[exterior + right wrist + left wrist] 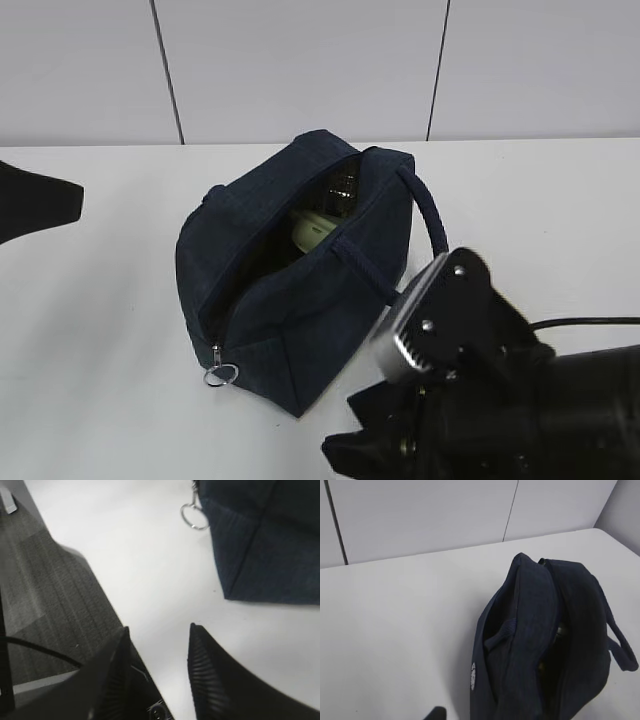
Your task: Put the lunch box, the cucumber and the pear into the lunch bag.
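The lunch bag [300, 300] is sitting on the white table [100, 330], zipper gaping, and the lunch box [315, 228] is showing its pale green lid inside the opening (nothing else in there is clear enough to name). The metal ring pull [194, 516] is dangling at the bag's near corner, up and ahead of the right gripper [159, 645], whose fingers [207, 675] are standing apart over bare table, grasping nothing. The left gripper is barely peeking into its own view, its fingers partly open.
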### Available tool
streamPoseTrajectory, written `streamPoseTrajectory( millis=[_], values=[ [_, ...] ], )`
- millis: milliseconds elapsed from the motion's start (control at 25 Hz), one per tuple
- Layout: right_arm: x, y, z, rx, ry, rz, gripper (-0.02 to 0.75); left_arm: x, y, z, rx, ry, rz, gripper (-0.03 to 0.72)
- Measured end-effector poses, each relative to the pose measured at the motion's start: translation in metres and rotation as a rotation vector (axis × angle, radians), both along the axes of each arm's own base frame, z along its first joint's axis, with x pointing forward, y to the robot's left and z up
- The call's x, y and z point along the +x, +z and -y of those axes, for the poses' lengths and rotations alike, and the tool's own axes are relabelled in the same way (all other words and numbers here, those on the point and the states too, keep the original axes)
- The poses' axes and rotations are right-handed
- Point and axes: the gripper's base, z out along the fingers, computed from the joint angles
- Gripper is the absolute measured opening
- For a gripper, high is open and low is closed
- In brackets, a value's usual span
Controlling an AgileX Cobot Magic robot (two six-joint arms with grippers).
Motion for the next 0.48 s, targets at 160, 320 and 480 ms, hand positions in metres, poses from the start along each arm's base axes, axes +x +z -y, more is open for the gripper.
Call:
streamPoseTrajectory(
  millis=[160,320,480],
  values=[
    [0.001,-0.008,-0.006,0.000,0.027,-0.039,0.275,-0.001,-0.001,0.000,0.016,-0.007,-0.010,0.316],
    [0.005,-0.002,-0.010,0.016,0.031,-0.023,0.269,-0.001,-0.002,0.000,0.018,-0.008,-0.014,0.297],
    [0.008,0.003,-0.013,0.030,0.033,-0.011,0.269,-0.001,-0.002,0.000,0.019,-0.010,-0.018,0.288]
  ],
)
